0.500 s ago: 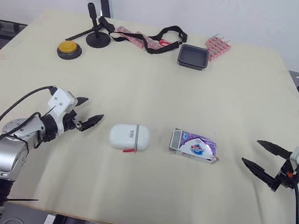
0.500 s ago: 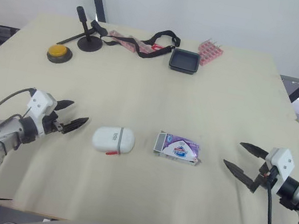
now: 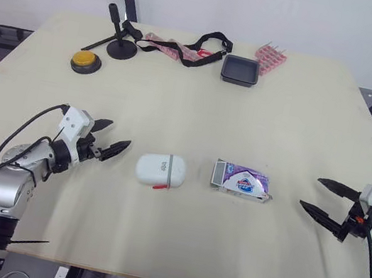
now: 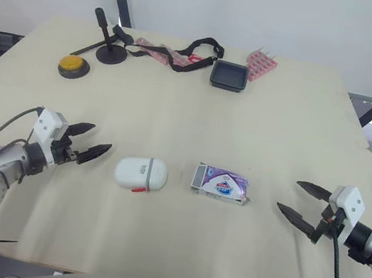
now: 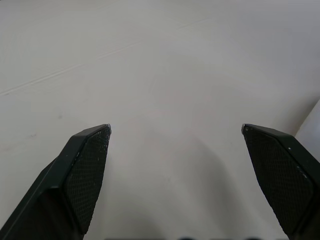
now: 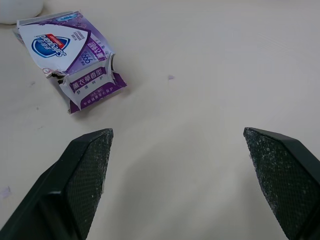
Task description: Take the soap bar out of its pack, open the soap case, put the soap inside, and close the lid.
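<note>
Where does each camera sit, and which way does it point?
Left and right eye views: on the head, looking down over the table, soap case and soap pack; both arms show, left gripper and right gripper open.
Left wrist view: on the left wrist, facing the table between its own fingers.
Right wrist view: on the right wrist, facing the soap pack past its own fingers.
Shared: head and right wrist views both show the soap pack.

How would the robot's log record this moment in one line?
left gripper: open, apart from soap case | right gripper: open, apart from soap pack | case: shut | nothing held
</note>
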